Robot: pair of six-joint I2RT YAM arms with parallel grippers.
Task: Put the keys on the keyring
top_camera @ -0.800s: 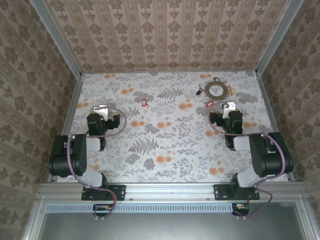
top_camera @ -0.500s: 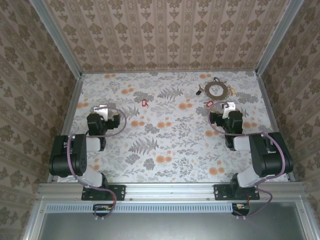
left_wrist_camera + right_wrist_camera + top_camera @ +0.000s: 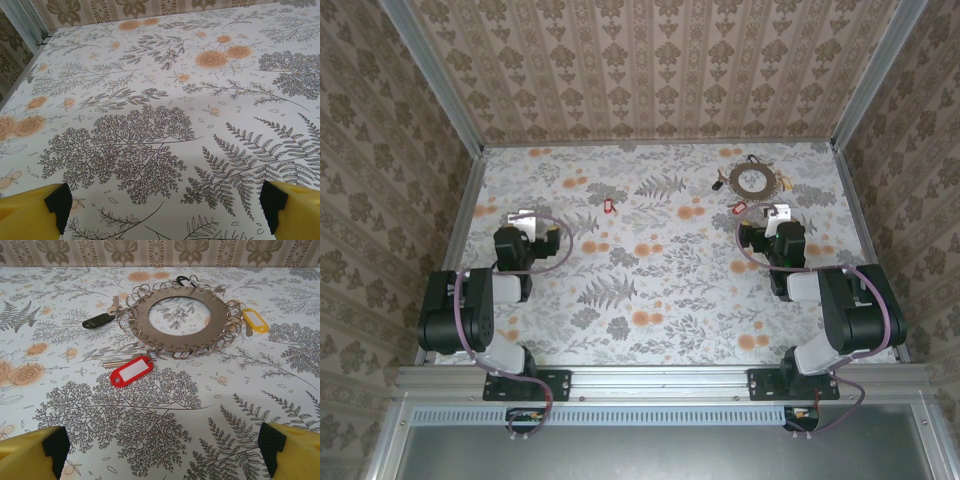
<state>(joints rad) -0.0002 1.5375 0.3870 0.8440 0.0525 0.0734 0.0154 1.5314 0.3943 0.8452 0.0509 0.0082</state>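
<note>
Lying beyond right end effector (image 3: 164, 447): keyring (image 3: 180, 343)

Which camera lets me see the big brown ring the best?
The right wrist view. There the keyring lies close and big, so you can see its round hole and the little wire loops along its rim. The top view shows the keyring tiny, far back on the right. The left wrist camera faces flowery table elsewhere.

Tan keyring (image 3: 185, 344) flat far right; red-tagged key (image 3: 131, 371) just beside; second red key (image 3: 611, 206) apart.
</note>
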